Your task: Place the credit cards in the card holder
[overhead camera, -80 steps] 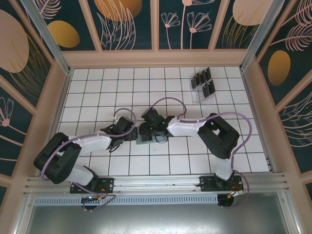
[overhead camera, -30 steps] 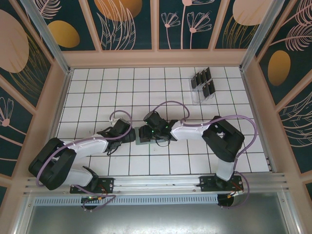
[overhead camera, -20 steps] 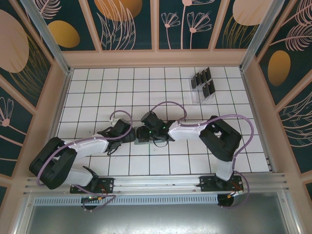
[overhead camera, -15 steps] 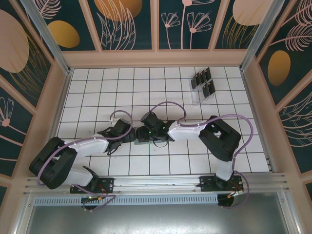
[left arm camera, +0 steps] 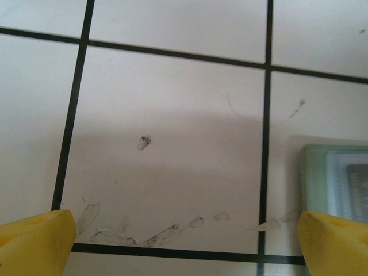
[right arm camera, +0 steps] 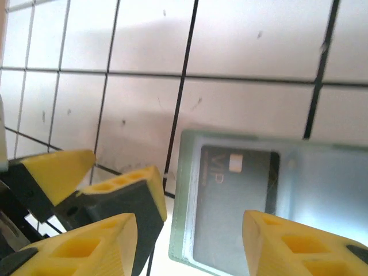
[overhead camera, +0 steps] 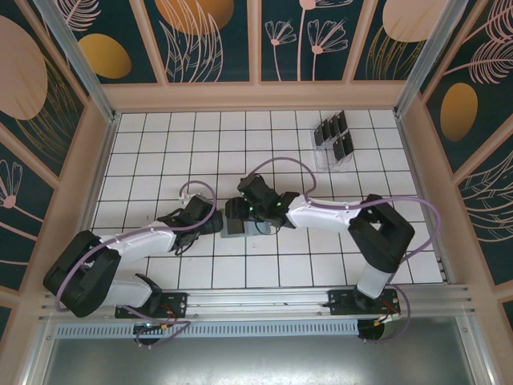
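A small flat sage-green card holder [right arm camera: 185,195] lies open on a white tiled table [overhead camera: 160,144] marked with black grid lines, near the table's middle. Seen from the right wrist, a dark grey rectangular credit card [right arm camera: 233,201] printed "VIP", with a small pale chip mark, lies flat inside the holder, within its green rim. The part of the holder beside the card is washed out by glare.

The right gripper [right arm camera: 187,236] hangs close above the holder with its yellow fingertips [right arm camera: 92,247] half open, one on each side of the card and gripping nothing. The left gripper [left arm camera: 184,244] sits low over the tile just beside the holder, its yellow fingertips [left arm camera: 34,241] wide apart and also empty. In the left wrist view the holder's green edge [left arm camera: 313,178] lies right next to one fingertip; whether they touch cannot be told. From above, the two grippers face each other across the holder, very near one another.

Well apart, toward the far right of the table, a clear plastic slotted rack [overhead camera: 323,160] holds several more dark cards [overhead camera: 343,144] standing in two rows.
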